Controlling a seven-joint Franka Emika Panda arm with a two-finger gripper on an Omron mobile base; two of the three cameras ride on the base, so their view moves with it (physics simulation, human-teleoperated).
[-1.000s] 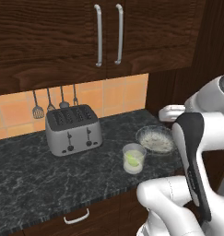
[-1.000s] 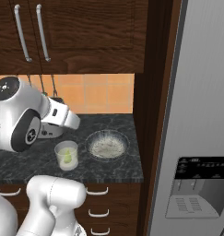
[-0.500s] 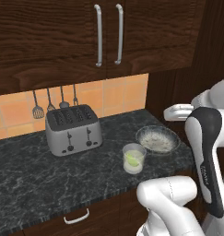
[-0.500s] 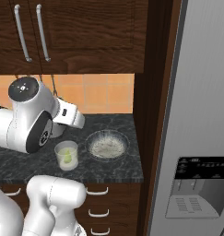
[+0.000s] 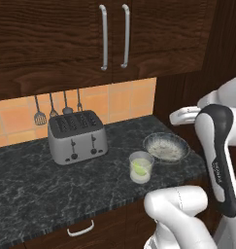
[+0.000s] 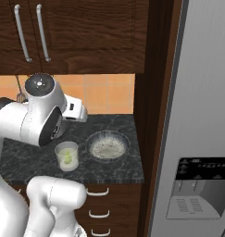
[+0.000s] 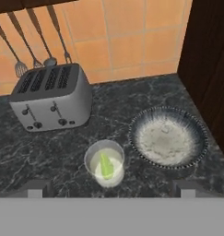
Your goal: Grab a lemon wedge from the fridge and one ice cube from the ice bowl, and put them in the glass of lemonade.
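On the dark counter, the glass of lemonade sits below the released tool.

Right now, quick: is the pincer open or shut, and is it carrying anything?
Pincer: open and empty, its two light grey tips spread wide, above the short clear glass of pale lemonade.

On the dark marbled stone bench, the short clear tumbler of pale lemonade stands near the front edge, with a small yellow-green lemon wedge in it. The wide shallow clear ice bowl sits just beside it at 2 o'clock. The silver four-slot toaster stands at 11 o'clock from the tumbler, against the orange tiled wall. In the right base view the tall grey fridge rises at 3 o'clock of the bowl.
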